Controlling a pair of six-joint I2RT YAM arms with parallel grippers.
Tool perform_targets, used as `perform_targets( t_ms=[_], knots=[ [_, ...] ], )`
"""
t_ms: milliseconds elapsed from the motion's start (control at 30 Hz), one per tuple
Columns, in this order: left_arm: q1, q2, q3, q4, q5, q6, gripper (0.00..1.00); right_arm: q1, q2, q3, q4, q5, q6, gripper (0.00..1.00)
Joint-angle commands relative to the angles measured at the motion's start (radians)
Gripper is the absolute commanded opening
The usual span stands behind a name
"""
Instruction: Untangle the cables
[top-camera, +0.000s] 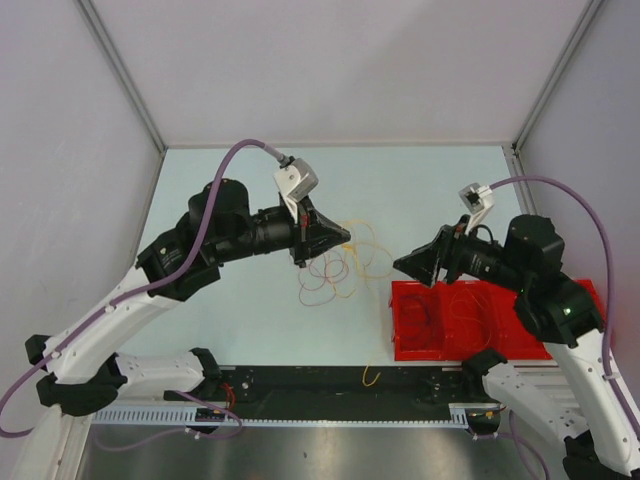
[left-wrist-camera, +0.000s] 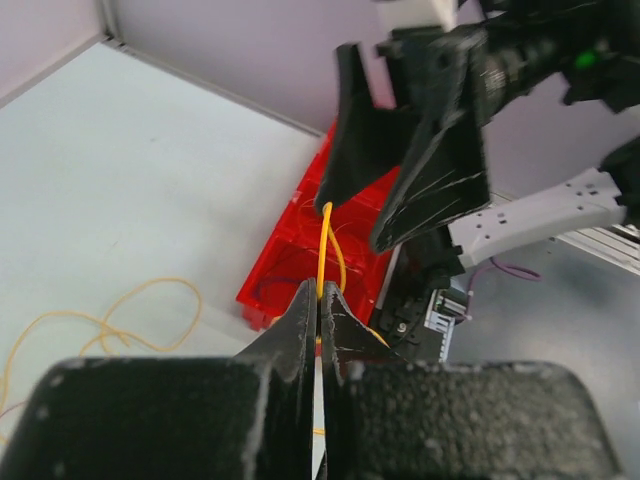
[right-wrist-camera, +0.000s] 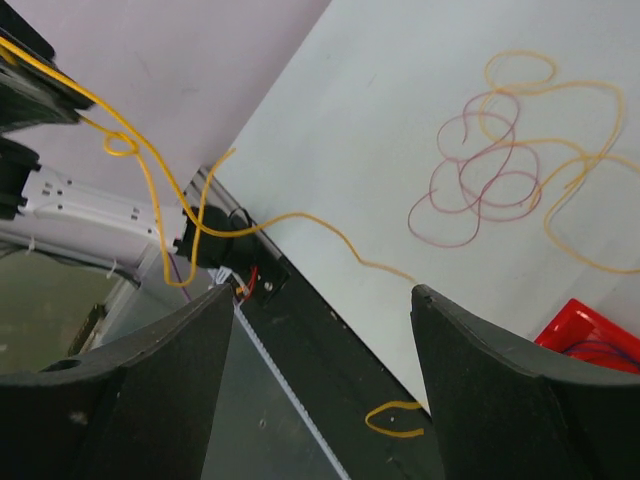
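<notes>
A tangle of thin cables (top-camera: 335, 268) lies on the table's middle, purple-grey loops (right-wrist-camera: 478, 182) mixed with yellow ones (right-wrist-camera: 560, 150). My left gripper (top-camera: 346, 238) hangs over the tangle. It is shut on a yellow cable (left-wrist-camera: 322, 262) that pokes up past its closed fingertips. From there the yellow cable (right-wrist-camera: 301, 213) sags in the air and runs down toward the table's near edge. My right gripper (top-camera: 398, 264) faces the left one from the right, open, with nothing between its fingers (right-wrist-camera: 500, 370). The left wrist view shows the right gripper (left-wrist-camera: 355, 222) just beyond the held strand.
A red tray (top-camera: 560, 345) with thin cables in it sits at the right, under the right arm. A yellow cable end (top-camera: 370, 378) curls on the black rail (top-camera: 300, 385) at the near edge. Grey walls close in the back and both sides.
</notes>
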Motion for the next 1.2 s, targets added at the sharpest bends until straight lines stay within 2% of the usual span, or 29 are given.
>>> perform_targets(
  t_ms=[0, 267, 567, 633, 667, 733, 767, 967, 1100, 1167],
  knots=[
    [-0.004, -0.043, 0.03, 0.073, 0.132, 0.023, 0.0, 0.073, 0.006, -0.042, 0.097, -0.045, -0.032, 0.76],
    [-0.004, -0.063, 0.045, 0.078, 0.192, 0.046, 0.0, 0.224, 0.06, -0.102, 0.201, 0.008, -0.063, 0.76],
    [-0.004, -0.059, 0.071, 0.086, 0.205, 0.043, 0.01, 0.316, 0.134, -0.123, 0.273, 0.146, -0.084, 0.73],
    [-0.006, -0.057, 0.076, 0.078, 0.2, 0.046, 0.0, 0.339, 0.137, -0.123, 0.278, 0.176, -0.086, 0.6],
    [-0.004, -0.06, 0.074, 0.076, 0.196, 0.046, 0.0, 0.343, 0.137, -0.129, 0.279, 0.182, -0.086, 0.43],
    [-0.004, -0.063, 0.076, 0.075, 0.188, 0.047, 0.0, 0.363, 0.134, -0.131, 0.273, 0.203, -0.086, 0.23],
    [-0.004, -0.062, 0.076, 0.069, 0.171, 0.05, 0.0, 0.371, 0.131, -0.133, 0.267, 0.214, -0.086, 0.0],
    [-0.004, -0.085, 0.047, 0.053, 0.023, 0.054, 0.0, 0.393, 0.072, -0.133, 0.244, 0.278, -0.041, 0.0],
    [-0.004, -0.105, -0.025, 0.066, -0.164, 0.006, 0.0, 0.393, 0.045, -0.056, 0.175, 0.416, -0.008, 0.0],
    [-0.004, -0.123, -0.109, 0.096, -0.211, -0.017, 0.0, 0.394, 0.055, 0.036, 0.117, 0.471, -0.006, 0.0]
  ],
)
